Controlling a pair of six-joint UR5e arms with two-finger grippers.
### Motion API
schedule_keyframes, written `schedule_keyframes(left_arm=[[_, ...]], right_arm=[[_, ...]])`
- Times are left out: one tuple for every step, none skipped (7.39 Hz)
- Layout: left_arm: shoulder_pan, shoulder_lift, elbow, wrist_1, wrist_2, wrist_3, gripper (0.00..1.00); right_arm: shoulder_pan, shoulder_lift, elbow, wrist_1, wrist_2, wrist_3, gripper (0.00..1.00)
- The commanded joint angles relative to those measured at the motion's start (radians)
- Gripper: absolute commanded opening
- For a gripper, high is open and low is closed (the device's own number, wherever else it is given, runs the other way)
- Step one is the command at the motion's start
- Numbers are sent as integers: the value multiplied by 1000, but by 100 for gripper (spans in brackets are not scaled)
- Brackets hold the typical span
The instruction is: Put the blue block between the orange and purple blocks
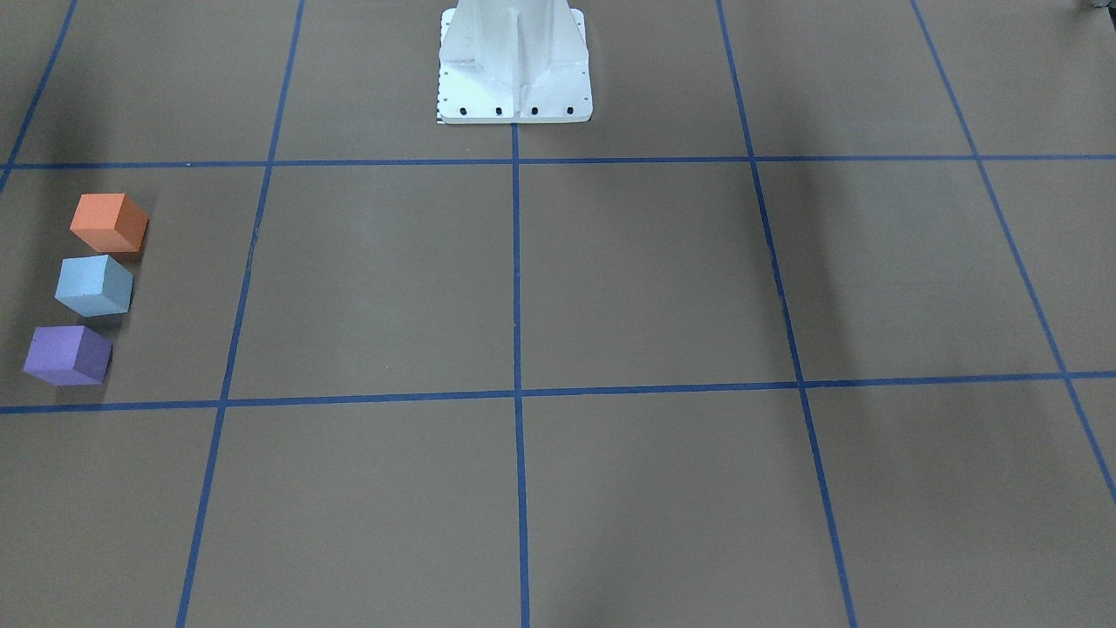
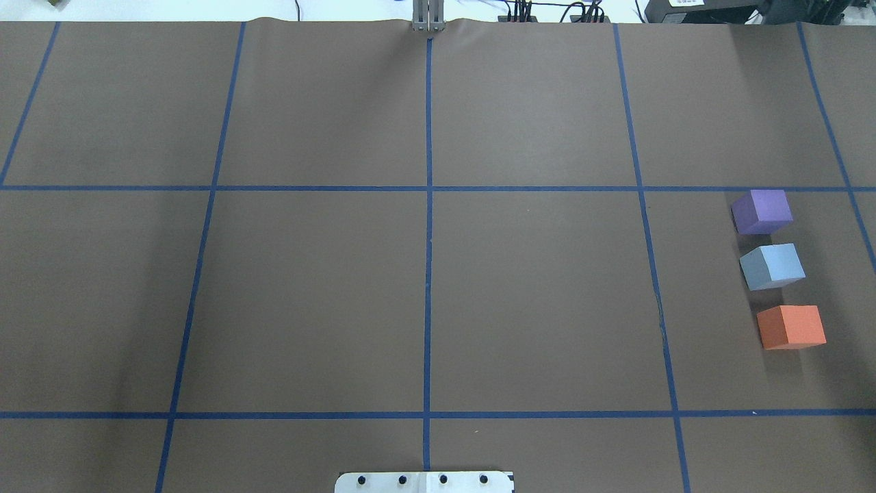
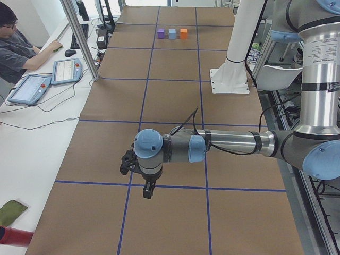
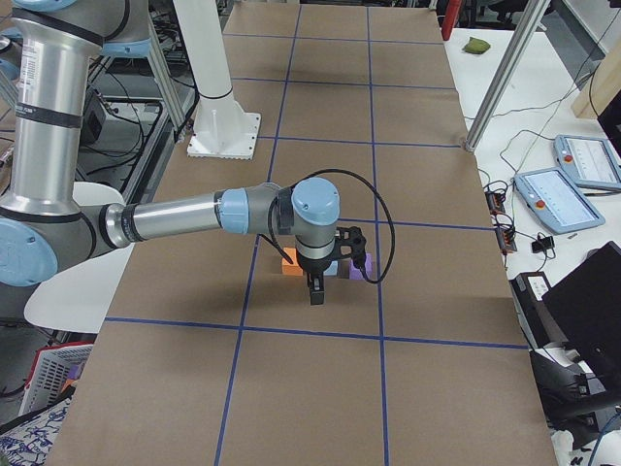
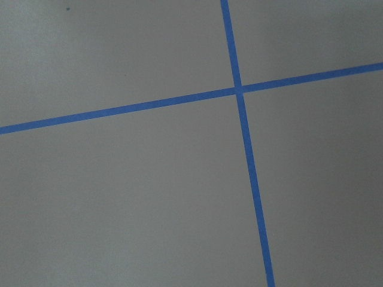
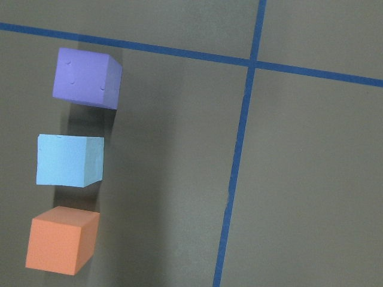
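The blue block [image 2: 772,266] sits on the brown table in a row between the purple block [image 2: 762,211] and the orange block [image 2: 791,326], with small gaps on both sides. The row also shows in the front view, orange [image 1: 109,221], blue [image 1: 94,284], purple [image 1: 67,355], and in the right wrist view, with blue [image 6: 70,159] in the middle. My right gripper [image 4: 317,291] hangs above the table near the blocks; I cannot tell if it is open or shut. My left gripper [image 3: 146,191] hangs over the other end, and I cannot tell its state either.
The white robot pedestal [image 1: 514,70] stands at the table's middle on the robot's side. Blue tape lines [image 2: 428,274] grid the brown table. An operator [image 3: 16,48] sits at a side desk with tablets [image 3: 65,70]. A metal post [image 3: 79,37] rises at the table's edge.
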Motion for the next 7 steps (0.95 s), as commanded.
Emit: schedule_keyframes(left_arm=[[-1, 5, -7, -5, -12, 1, 100], [-1, 17, -15, -10, -20, 1, 100], [-1, 23, -15, -10, -34, 1, 100], [1, 28, -15, -9, -31, -1, 100], [1, 37, -15, -9, -26, -1, 100], [-1, 39, -16, -9, -29, -1, 100], [-1, 37, -16, -9, -31, -1, 100]], right_arm=[[0, 1, 0, 2, 0, -1, 100], [0, 1, 0, 2, 2, -1, 100], [0, 1, 0, 9, 2, -1, 100], [0, 1, 0, 21, 2, -1, 100], [0, 1, 0, 22, 3, -1, 100], [-2, 1, 0, 22, 3, -1, 100], [0, 1, 0, 22, 5, 1, 100]])
